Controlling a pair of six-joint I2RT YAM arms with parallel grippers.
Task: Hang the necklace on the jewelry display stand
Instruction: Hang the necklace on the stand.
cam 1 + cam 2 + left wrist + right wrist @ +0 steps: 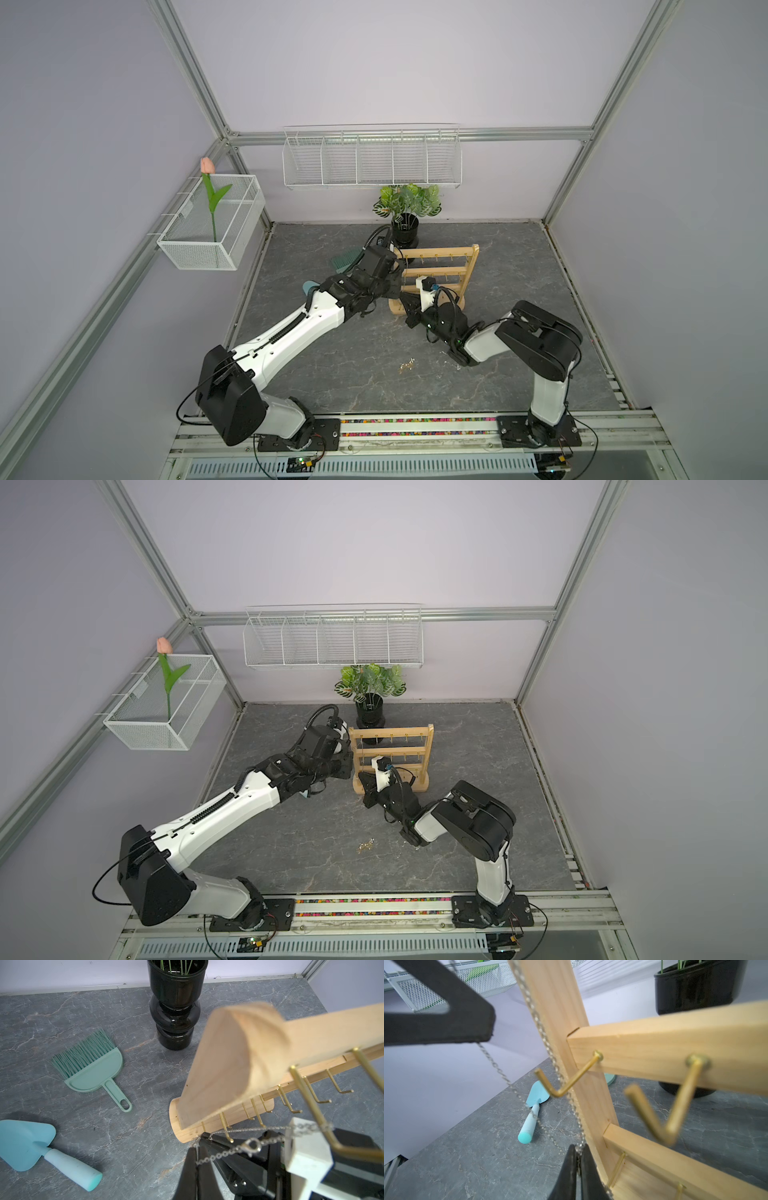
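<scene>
Top views are both filled by lilac walls [374,62], aluminium framing [519,134] and a grey, marble-veined tabletop [353,374]. A white wire basket is mounted on the back wall. Toward the table's back the pale-wood jewelry display stand [440,272] is set upright, bent gold hooks [577,1076] lining its crossbars. A fine silver necklace [225,1153] is strung beside one upright and across a hook. It is pinched at separate points by the left gripper [196,1147] and the right gripper [578,1150], each pressed together on the chain.
</scene>
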